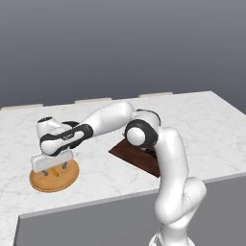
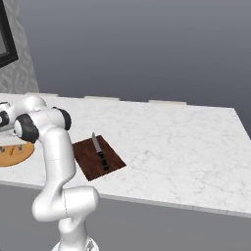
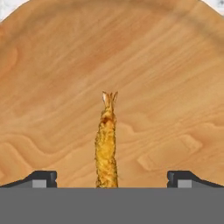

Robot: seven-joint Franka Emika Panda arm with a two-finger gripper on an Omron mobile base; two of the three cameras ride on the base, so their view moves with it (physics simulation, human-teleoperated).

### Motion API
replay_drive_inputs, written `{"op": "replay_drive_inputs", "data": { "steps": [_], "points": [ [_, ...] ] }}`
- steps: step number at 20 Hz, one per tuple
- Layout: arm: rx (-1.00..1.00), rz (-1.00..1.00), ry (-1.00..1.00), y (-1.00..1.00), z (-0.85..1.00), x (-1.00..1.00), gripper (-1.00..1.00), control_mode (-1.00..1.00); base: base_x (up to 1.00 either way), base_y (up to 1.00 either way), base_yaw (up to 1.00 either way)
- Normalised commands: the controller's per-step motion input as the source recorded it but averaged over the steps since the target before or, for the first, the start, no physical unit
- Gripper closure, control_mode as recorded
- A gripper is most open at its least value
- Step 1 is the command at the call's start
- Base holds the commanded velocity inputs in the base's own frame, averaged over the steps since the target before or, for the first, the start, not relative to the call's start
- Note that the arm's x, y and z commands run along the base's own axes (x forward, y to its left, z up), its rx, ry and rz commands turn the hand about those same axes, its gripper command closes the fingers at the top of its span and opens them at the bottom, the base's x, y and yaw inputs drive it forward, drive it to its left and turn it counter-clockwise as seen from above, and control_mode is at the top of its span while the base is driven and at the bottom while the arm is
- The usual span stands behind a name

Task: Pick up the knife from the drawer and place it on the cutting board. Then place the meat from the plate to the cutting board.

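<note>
The knife (image 2: 99, 152) is already lying on the board (image 2: 97, 158), so step 1 of 2 looks done. The claw (image 1: 50, 169) is hanging low over the plate (image 1: 54, 178) on the surface (image 1: 202, 129), spread wide and gripping nothing, with the meat (image 3: 106, 144) lying on the plate midway between the 2 fingertips (image 3: 43, 178). Grasping the meat and carrying it to the board is what I judge to be left.

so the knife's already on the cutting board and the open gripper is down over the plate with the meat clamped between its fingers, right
Not quite. The knife does lie on the cutting board, and the open gripper is down over the plate, but the meat isn't clamped. The hand view shows it lying on the plate between the fingers, which stand well apart from it on either side.
</note>
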Motion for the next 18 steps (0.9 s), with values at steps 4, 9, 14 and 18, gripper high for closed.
{"op": "replay_drive_inputs", "data": {
  "steps": [4, 9, 14, 18],
  "points": [
    [-0.04, -0.02, 0.0, 0.07, -0.01, -0.01, -1.0, -1.0, 0.0, 0.0, 0.0],
    [0.0, -0.01, -0.01, 0.0, -0.03, -0.04, -1.0, -1.0, 0.0, 0.0, 0.0],
    [0.0, 0.0, 0.0, 0.0, -0.13, -0.03, -1.0, -1.0, 0.0, 0.0, 0.0],
    [-0.01, 0.0, 0.0, 0.0, -0.12, -0.03, -1.0, -1.0, 0.0, 0.0, 0.0]
  ]
}}
